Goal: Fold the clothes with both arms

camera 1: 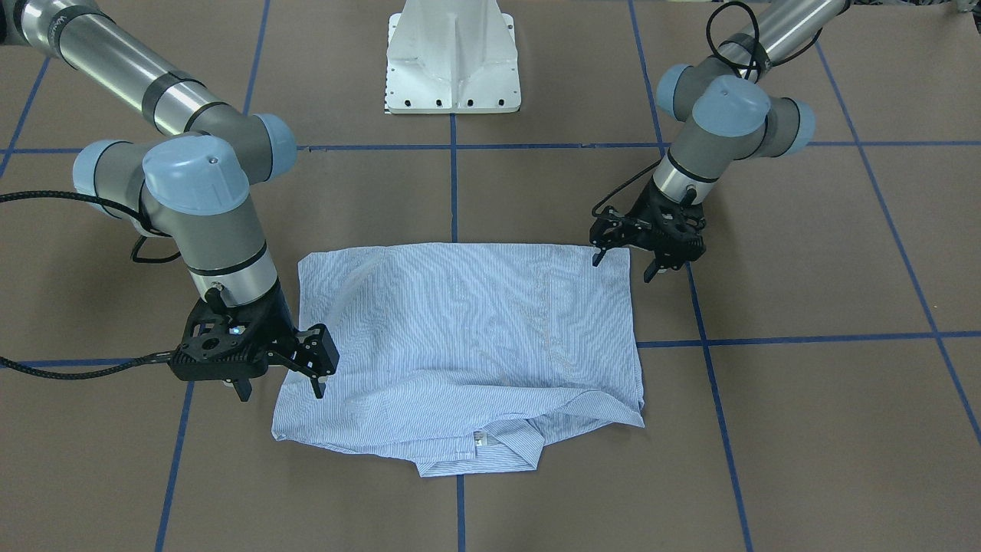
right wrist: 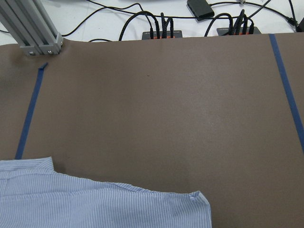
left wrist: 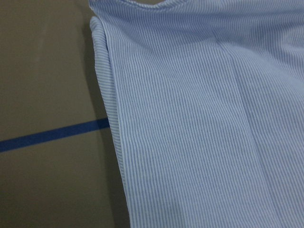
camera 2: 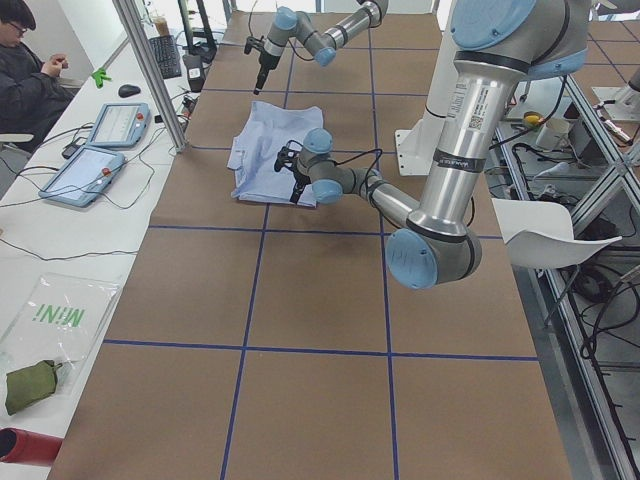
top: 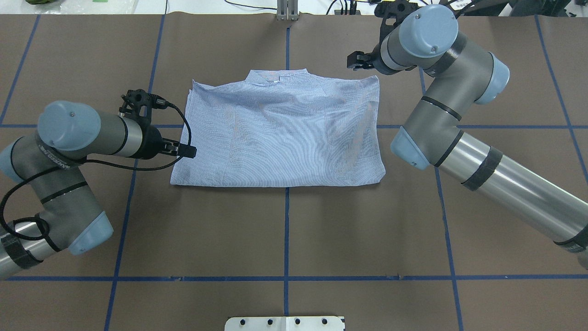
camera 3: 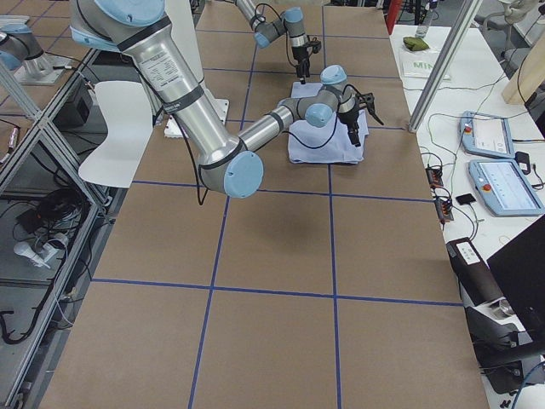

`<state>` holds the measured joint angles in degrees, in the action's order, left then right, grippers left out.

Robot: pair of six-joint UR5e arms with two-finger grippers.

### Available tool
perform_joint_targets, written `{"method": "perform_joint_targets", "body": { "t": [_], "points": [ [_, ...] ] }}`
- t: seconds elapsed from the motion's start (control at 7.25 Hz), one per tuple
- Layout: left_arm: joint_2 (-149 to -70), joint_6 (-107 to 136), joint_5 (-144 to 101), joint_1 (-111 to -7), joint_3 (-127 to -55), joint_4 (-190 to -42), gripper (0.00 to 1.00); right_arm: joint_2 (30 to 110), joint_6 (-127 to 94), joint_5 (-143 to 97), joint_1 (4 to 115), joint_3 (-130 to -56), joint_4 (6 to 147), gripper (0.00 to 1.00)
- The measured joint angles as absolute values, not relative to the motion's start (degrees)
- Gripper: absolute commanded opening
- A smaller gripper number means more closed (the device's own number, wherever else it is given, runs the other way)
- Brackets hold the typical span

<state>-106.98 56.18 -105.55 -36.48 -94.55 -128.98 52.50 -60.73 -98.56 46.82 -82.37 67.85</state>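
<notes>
Front-facing view: the shirt point(camera 1: 460, 330) lies folded into a rough rectangle at mid-table point(camera 1: 805, 429), collar point(camera 1: 490, 454) and label point(camera 1: 479, 438) on the side away from the robot. The right gripper point(camera 1: 281, 389) stands with jaws wide apart over the shirt's edge near the collar end, one finger above cloth, the other above bare table, holding nothing. The left gripper point(camera 1: 623, 268) is likewise spread across the opposite corner at the hem end. Whether its tips touch cloth cannot be told. Overhead view: both wrists cover most of their fingers, and each gripper sits at a side edge of the shirt. Left and right side views: grippers too small to judge. A seated person point(camera 2: 30, 70) is partly cut off at the frame corner. Left wrist view: striped cloth fills most of the frame, its edge crossing a blue tape line point(left wrist: 47, 135), with the fingers out of frame. Right wrist view: only one shirt corner shows, cut off at the bottom, and cables point(right wrist: 161, 26) lie beyond the table.
</notes>
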Motion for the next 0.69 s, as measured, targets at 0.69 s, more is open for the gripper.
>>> {"method": "perform_joint_targets", "body": {
  "t": [0.69],
  "points": [
    [-105.3,57.9,-104.5,-34.1,-95.0,-129.5,0.55,52.6,-60.8,-98.5,46.6,-82.6,67.8,1.00]
  ]
}}
